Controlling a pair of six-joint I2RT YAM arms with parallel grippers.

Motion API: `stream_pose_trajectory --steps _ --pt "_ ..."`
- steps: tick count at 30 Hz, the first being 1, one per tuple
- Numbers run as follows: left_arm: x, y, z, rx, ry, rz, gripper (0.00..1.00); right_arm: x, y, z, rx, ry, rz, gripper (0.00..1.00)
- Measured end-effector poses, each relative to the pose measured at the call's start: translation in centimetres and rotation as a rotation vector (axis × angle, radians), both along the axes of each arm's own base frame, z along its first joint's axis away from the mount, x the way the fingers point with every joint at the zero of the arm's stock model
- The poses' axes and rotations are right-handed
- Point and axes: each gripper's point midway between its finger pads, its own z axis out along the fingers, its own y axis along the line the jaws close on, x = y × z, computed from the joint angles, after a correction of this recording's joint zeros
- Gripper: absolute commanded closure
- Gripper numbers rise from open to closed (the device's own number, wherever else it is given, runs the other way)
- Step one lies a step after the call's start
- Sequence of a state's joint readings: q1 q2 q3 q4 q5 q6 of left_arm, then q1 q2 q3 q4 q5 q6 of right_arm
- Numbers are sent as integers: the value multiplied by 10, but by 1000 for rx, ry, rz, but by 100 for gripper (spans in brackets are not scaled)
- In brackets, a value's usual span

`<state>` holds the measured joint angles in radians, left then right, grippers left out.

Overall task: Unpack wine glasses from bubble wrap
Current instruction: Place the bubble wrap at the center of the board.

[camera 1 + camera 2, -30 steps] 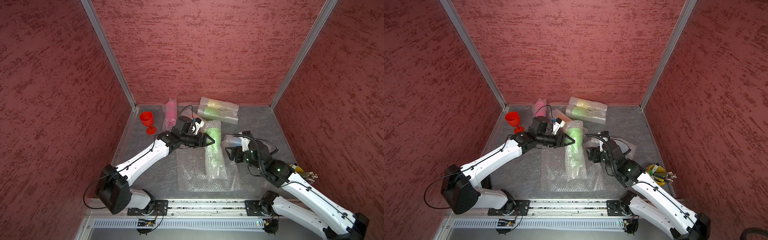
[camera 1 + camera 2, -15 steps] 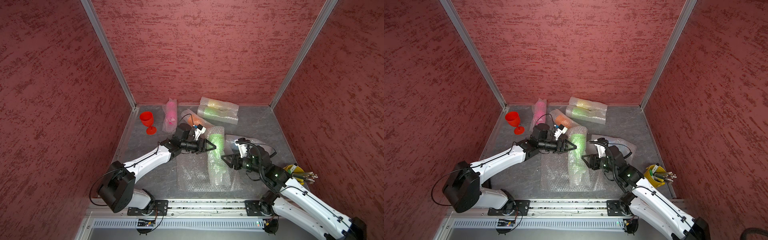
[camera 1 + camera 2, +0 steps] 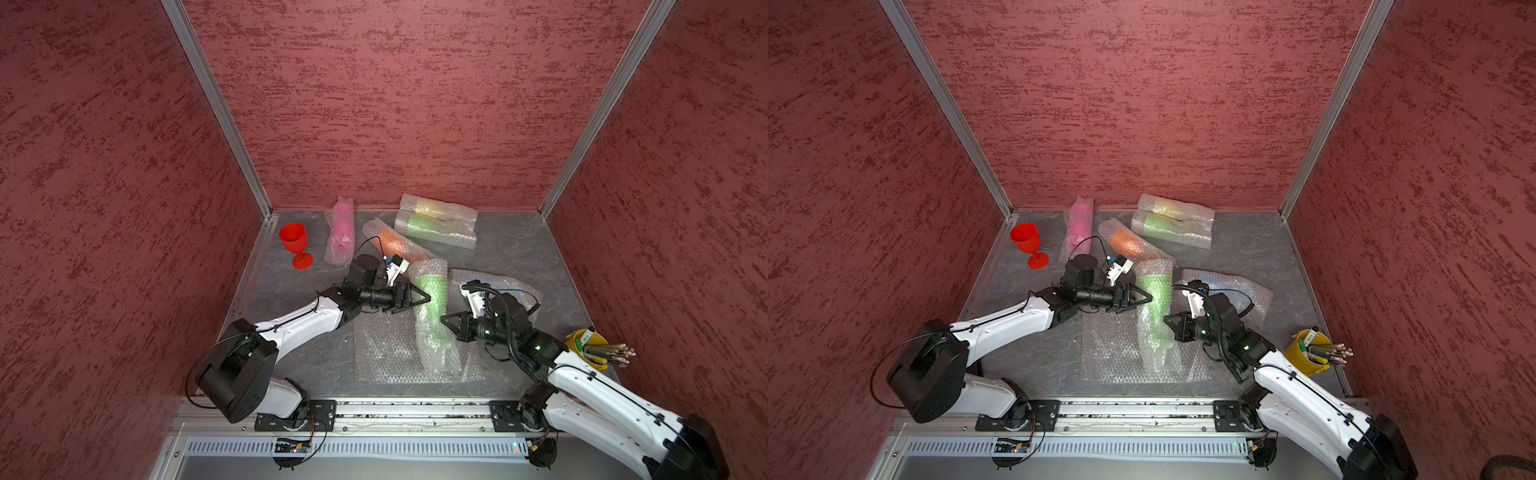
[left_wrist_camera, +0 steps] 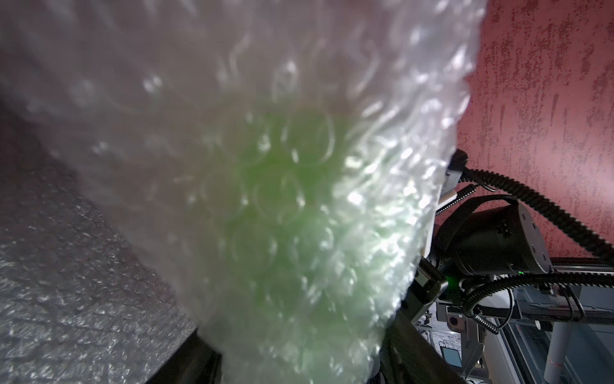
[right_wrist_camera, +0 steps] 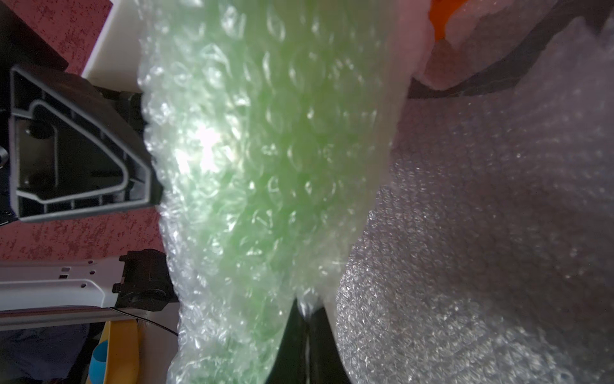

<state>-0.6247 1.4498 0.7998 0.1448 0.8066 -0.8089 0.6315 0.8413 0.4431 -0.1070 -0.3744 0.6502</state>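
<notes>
A light green wine glass (image 3: 432,307) is held up in its bubble wrap sleeve (image 3: 436,353) above mid-table, seen in both top views. My left gripper (image 3: 426,297) straddles the sleeve's far part and is shut on the wrapped glass; in the left wrist view the green wrap (image 4: 282,216) fills the space between the jaws. My right gripper (image 3: 444,321) is at the sleeve's right edge. In the right wrist view it (image 5: 307,319) is shut, pinching a fold of the bubble wrap (image 5: 265,149). A red wine glass (image 3: 296,245) stands unwrapped at the back left.
Wrapped pink (image 3: 341,230), orange (image 3: 388,241), yellow (image 3: 432,208) and green (image 3: 419,226) glasses lie along the back. A flat bubble sheet (image 3: 386,349) lies under the sleeve, another wrap (image 3: 515,295) behind my right wrist. A yellow utensil cup (image 3: 590,349) stands at the right edge.
My right gripper came in to the sleeve's right edge and shut on the wrap. My left gripper and the sleeve shifted slightly toward the front.
</notes>
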Motion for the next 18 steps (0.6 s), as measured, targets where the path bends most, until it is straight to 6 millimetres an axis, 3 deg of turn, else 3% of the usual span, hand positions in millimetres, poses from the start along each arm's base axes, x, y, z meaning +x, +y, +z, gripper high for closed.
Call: stream_pose_trajectory --steps 6,9,18 --pt "6 -1 -35 71 68 25 13 3 1 -27 -22 64 -18 100" --pt "10 6 -52 129 106 51 1 7 1 -33 -27 84 -39 100" --pt "26 52 -71 258 174 180 0 15 3 -50 -54 122 -59 100"
